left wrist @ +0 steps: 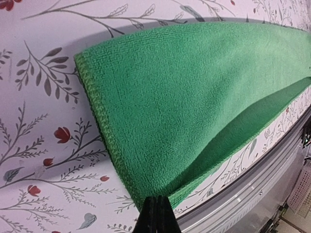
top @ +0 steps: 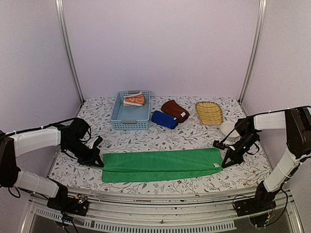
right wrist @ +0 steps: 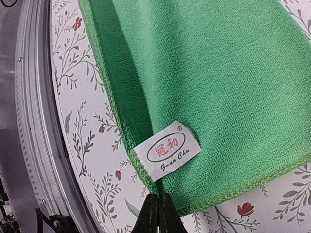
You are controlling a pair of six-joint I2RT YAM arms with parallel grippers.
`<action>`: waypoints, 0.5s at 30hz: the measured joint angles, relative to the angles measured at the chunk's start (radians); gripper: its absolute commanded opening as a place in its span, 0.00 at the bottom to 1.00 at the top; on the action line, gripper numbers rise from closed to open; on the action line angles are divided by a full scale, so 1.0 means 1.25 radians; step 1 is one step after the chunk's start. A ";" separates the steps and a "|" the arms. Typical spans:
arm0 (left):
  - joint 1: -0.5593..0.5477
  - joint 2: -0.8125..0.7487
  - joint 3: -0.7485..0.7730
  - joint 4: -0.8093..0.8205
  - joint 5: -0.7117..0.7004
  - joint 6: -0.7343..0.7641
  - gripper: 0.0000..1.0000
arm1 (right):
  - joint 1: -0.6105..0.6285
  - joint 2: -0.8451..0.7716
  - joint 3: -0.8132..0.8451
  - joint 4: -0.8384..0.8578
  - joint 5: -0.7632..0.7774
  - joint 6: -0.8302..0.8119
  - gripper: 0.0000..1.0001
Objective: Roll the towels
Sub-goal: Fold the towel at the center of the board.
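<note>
Right pincer (top: pixel 225 164) on green towel (top: pixel 160 165), bowl (top: pixel 227 129) behind

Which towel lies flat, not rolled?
The green towel, a long flat strip near the front. The blue towel and maroon towel are rolled; the orange towel is in the basket.

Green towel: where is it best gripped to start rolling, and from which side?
The green towel lies flat as a long folded strip, so pinch the near corner of a short end, coming low from that end; only those thin edges give the jaws purchase.
</note>
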 measured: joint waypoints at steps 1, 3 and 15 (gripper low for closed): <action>-0.001 -0.002 0.000 -0.001 0.002 0.000 0.00 | 0.000 0.000 0.000 0.000 0.001 -0.001 0.04; -0.003 -0.002 0.000 -0.004 0.004 0.000 0.00 | 0.000 0.000 0.000 0.000 0.001 -0.003 0.04; -0.019 -0.038 -0.013 -0.012 0.033 -0.001 0.00 | 0.000 -0.015 0.000 -0.016 0.007 -0.010 0.04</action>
